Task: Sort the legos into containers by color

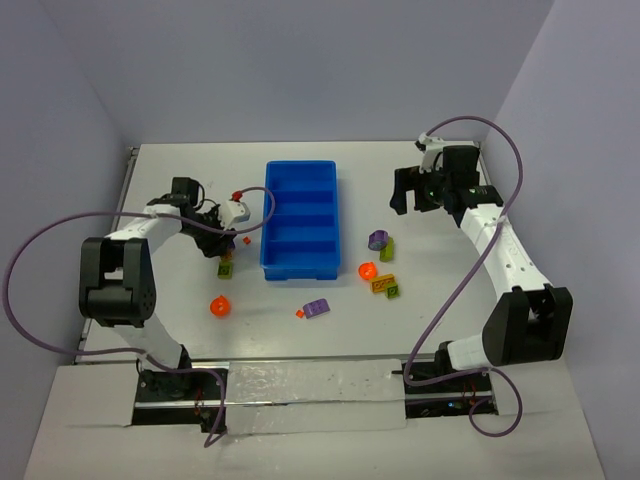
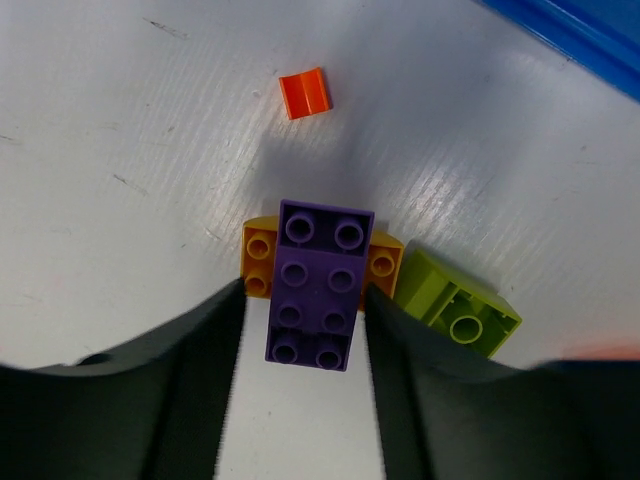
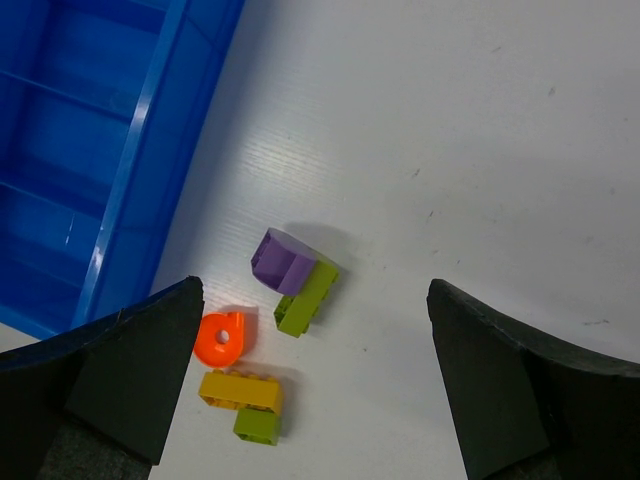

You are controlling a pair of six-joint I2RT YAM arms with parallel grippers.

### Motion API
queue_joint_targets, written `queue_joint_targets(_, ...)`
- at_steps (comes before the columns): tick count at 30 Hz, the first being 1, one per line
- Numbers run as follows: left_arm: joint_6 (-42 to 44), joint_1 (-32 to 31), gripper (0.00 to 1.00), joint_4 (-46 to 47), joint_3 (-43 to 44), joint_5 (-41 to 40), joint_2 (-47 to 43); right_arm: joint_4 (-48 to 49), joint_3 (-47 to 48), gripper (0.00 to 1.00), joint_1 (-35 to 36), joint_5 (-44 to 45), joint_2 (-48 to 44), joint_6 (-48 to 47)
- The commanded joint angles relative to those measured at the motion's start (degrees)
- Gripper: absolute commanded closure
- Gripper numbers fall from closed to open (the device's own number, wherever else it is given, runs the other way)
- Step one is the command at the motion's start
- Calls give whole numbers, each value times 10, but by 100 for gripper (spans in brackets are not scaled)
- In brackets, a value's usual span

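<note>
In the left wrist view a purple brick (image 2: 315, 285) lies stacked across a yellow brick (image 2: 258, 262), with a lime green piece (image 2: 455, 305) on its right and a small orange piece (image 2: 304, 93) beyond. My left gripper (image 2: 305, 295) is open, its fingers close on either side of the purple brick, with a small gap on the left. From above, the left gripper (image 1: 225, 248) sits left of the blue tray (image 1: 266, 230). My right gripper (image 1: 410, 190) is wide open and empty, right of the tray, above a purple piece (image 3: 282, 262) and a lime brick (image 3: 307, 297).
Right of the tray lie a round orange piece (image 3: 220, 338), a yellow brick (image 3: 240, 390) and a green piece (image 3: 256, 426). Near the tray's front are another round orange piece (image 1: 219, 306), a purple brick (image 1: 317, 308) and a tiny orange piece (image 1: 299, 313). The tray's compartments hold nothing visible.
</note>
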Motion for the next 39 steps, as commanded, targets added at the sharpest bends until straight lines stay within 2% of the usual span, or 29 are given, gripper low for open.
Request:
queue_joint_targets(1,16,-3,48,14,25,13,8,-6,33,0,6,-12,7,-6)
queue_joint_targets(4,17,-3,61,16,24,8,9,-8,36,0,9,-12,11,-6)
queue_joint_targets(8,22,-2,72,9,27,6,11,-9,38,0,11,-15,12,-5)
queue_joint_targets(10,24,-1,82,2,36,3,10,-5,37,0,16,-21,11,2)
queue_joint_targets(14,15,16,98,-47,79,21,-8,-2,39,0,36,-51,8,17)
queue_joint_targets(19,-12,39,100,-96,149,74,-75,8,64,0,41,-123,18,95)
queue_joint_targets(23,-91,39,100,-121,178,169,-153,47,71,0,43,-237,27,176)
queue_joint_targets(24,-125,39,100,-99,162,223,-182,77,71,0,46,-308,35,218)
queue_joint_targets(26,-181,39,100,-70,142,295,-231,106,75,0,50,-371,48,257)
queue_joint_targets(28,-261,39,100,-10,110,368,-265,165,83,1,67,-462,70,339)
queue_joint_targets(30,-326,39,100,34,95,436,-272,230,81,3,86,-518,97,416)
queue_joint_targets(31,-376,39,100,73,76,448,-290,307,67,3,101,-535,107,481)
queue_joint_targets(33,-434,39,100,136,45,445,-316,451,41,4,129,-561,125,604)
queue_joint_targets(36,-474,39,100,186,12,418,-358,775,8,4,174,-576,171,888)
queue_joint_targets(39,-458,37,100,188,-1,402,-400,847,20,6,204,-579,213,966)
